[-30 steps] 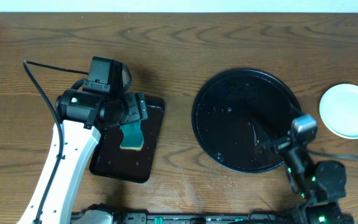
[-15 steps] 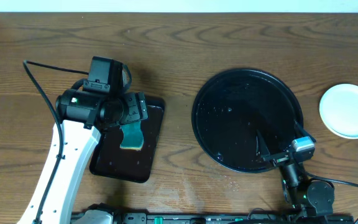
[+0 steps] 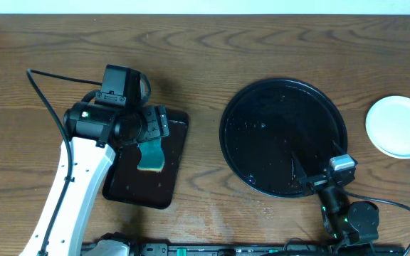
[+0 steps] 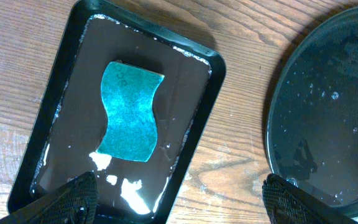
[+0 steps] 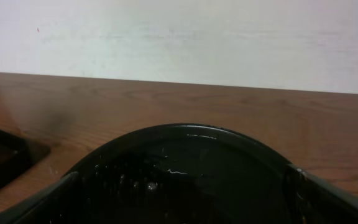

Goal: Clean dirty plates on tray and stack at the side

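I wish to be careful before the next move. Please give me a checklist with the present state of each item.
1. Round tray free of plates: ok.
2. Plates beside the round tray: ok.
3. Number of plates stacked: cannot tell.
4. Sponge lying in small tray: ok.
5. Left end effector open, empty: ok.
6. Right end effector open, empty: ok.

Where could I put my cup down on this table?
Bare table between the rectangular tray and the round tray, and the strip along the far wall. Crowded: the round tray's near rim, by the right gripper.
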